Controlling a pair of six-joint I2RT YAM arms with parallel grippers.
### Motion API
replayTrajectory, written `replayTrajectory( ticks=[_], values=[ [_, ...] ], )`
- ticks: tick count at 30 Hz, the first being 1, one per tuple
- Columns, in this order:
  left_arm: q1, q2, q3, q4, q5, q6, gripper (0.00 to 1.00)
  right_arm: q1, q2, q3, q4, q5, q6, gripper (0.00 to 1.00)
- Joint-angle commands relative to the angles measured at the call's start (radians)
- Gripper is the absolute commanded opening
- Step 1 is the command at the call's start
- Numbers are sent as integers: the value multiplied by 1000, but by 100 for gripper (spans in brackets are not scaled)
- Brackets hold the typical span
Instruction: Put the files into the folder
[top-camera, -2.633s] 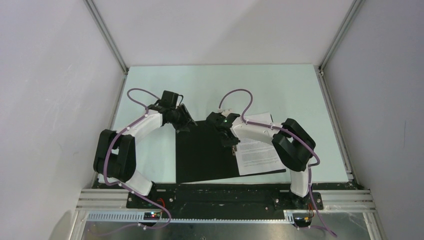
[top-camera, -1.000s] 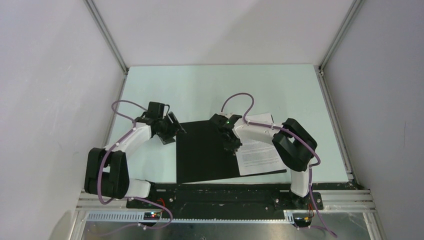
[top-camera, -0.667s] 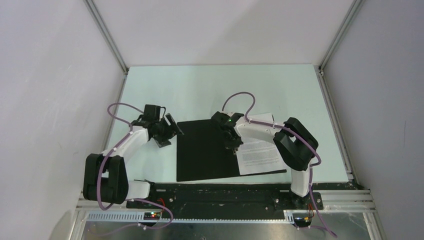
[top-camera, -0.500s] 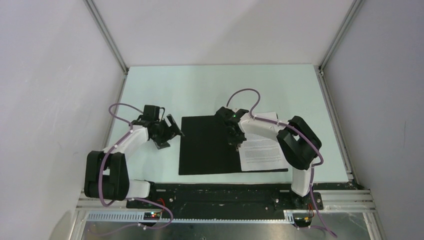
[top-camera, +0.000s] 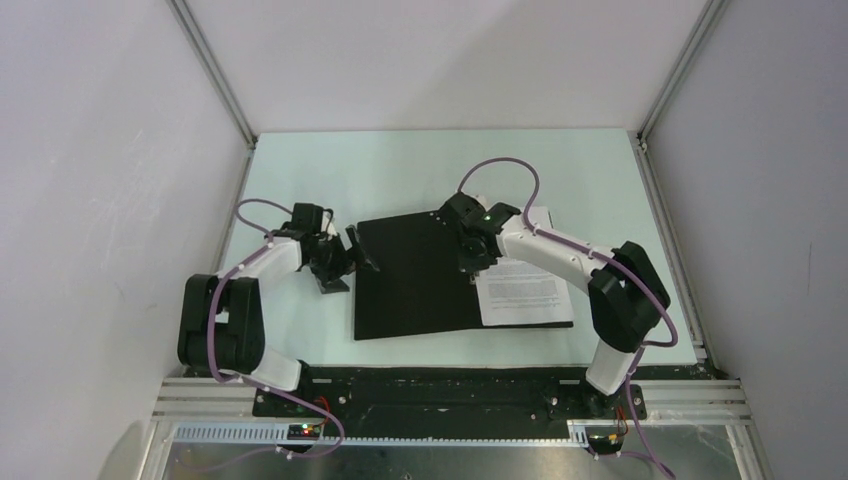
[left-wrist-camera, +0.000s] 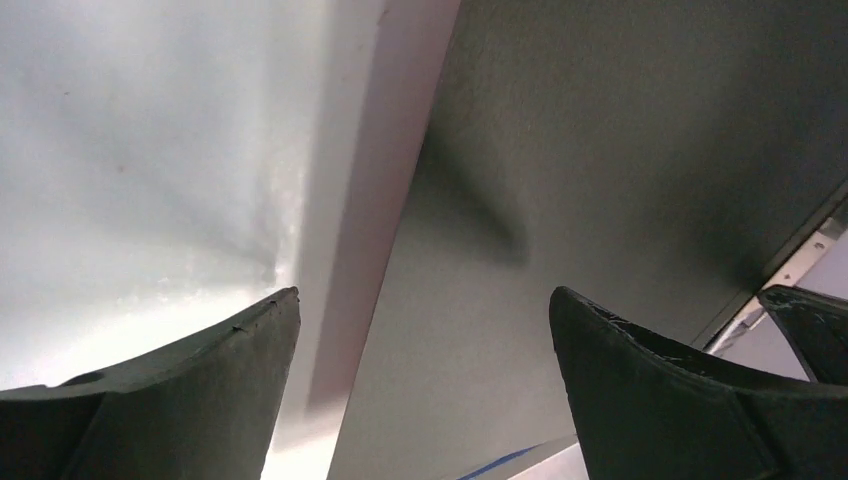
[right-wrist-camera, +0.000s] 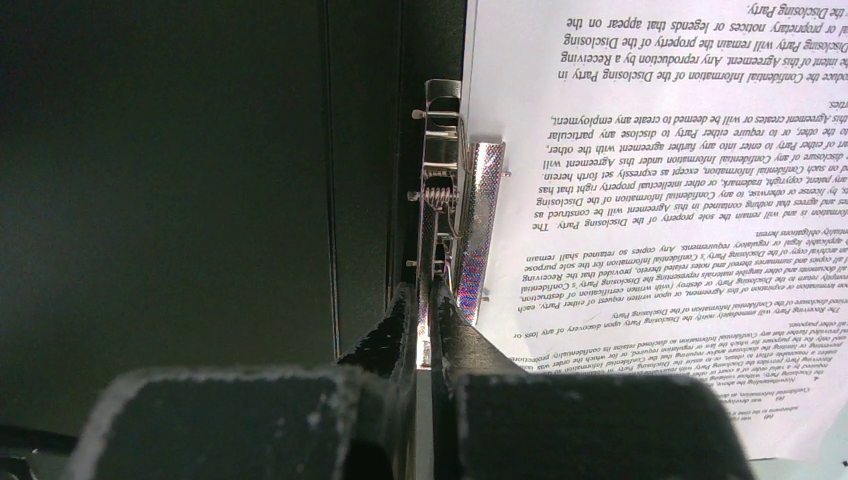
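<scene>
Folder (top-camera: 410, 280) shifted; left end effector (left-wrist-camera: 422, 293) gapes, right end effector (right-wrist-camera: 422, 296) seemingly pinches clip (right-wrist-camera: 440, 180) beside "Confidential Information" files (right-wrist-camera: 650, 150).

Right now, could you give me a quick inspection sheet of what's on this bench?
Surface: pale green table, flat.
Job's things: folder lies open, black inside up; files lie on its right side.
Clutter: nothing seen.
Grippers: left gripper open over folder's left edge; right gripper shut on metal clip at the spine.
Cables: purple cable loops along each arm.
Surroundings: white walls, metal frame.
</scene>
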Motion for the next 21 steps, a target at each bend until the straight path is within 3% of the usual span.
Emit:
replayTrajectory(
  ticks=[1, 8, 21],
  values=[
    [7, 2, 44, 27, 98, 25, 100, -17, -64, 52, 3, -17, -21, 0],
    [7, -35, 41, 81, 212, 0, 100, -30, -71, 52, 2, -37, -22, 0],
    [6, -341, 17, 96, 335, -71, 100, -18, 48, 53, 116, -105, 35, 0]
  ],
)
